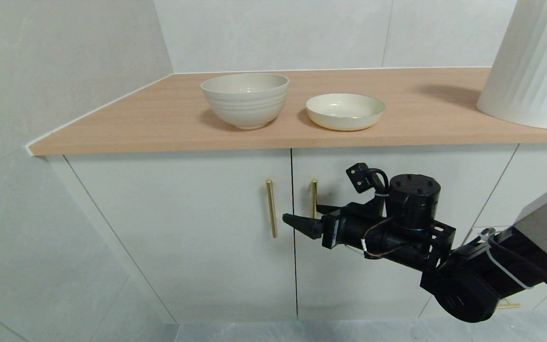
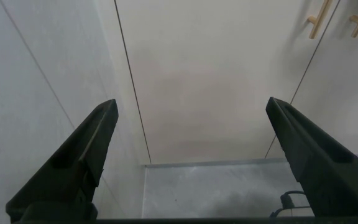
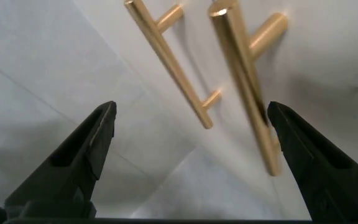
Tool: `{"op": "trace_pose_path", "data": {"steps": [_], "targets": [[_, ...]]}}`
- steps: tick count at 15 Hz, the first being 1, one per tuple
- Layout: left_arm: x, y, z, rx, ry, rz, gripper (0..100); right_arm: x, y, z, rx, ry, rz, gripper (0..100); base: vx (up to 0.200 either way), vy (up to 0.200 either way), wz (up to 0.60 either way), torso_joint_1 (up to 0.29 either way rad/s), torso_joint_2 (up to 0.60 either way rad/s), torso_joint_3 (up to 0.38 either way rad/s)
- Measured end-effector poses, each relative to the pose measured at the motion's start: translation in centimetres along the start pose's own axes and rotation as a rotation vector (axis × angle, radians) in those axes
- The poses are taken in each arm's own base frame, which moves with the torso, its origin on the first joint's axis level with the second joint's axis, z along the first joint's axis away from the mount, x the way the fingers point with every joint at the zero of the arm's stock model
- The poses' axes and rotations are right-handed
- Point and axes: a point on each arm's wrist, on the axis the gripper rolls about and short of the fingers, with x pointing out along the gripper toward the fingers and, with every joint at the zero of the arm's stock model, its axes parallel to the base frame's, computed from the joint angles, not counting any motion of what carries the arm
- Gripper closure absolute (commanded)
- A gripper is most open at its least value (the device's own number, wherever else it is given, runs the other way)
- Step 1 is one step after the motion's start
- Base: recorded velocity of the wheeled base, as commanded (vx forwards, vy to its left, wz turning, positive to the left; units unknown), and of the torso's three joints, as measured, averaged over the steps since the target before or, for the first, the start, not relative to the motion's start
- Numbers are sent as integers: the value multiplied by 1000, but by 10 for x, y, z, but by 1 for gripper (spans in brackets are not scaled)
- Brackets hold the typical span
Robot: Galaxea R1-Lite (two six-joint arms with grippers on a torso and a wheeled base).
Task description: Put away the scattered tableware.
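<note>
On the wooden counter (image 1: pixel 159 128) stand a deep cream bowl (image 1: pixel 245 99) and, to its right, a shallow cream dish (image 1: pixel 344 110). Below the counter are two pale cabinet doors with gold bar handles, the left one (image 1: pixel 271 207) (image 3: pixel 166 62) and the right one (image 1: pixel 313 197) (image 3: pixel 241 81). My right gripper (image 1: pixel 302 214) (image 3: pixel 190 109) is open at handle height, its fingers around the lower part of the right door's handle without touching it. My left gripper (image 2: pixel 191 102) is open and holds nothing; it hangs low before the left cabinet door (image 2: pixel 216 81), with both handles (image 2: pixel 319 18) far off.
A tall white ribbed vase (image 1: pixel 534 61) stands at the counter's right end. Tiled walls close the left side (image 1: pixel 41 57) and the back. Grey floor (image 2: pixel 229 186) runs along the cabinet's base.
</note>
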Motion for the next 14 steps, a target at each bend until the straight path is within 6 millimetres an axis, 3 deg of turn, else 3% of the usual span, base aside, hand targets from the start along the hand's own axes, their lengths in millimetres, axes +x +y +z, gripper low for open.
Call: {"op": "trace_pose_path", "data": {"steps": [6, 12, 14], "targets": [[0, 0, 0, 0, 0, 0, 0, -4, 13, -3, 42, 15, 93, 0, 0, 0, 0, 0, 0, 0], [0, 0, 0, 0, 0, -1, 0, -34, 29, 0, 54, 73, 221, 0, 0, 0, 0, 0, 0, 0], [0, 0, 0, -1, 0, -1, 0, -54, 36, -1, 59, 104, 263, 0, 0, 0, 0, 0, 0, 0]]}}
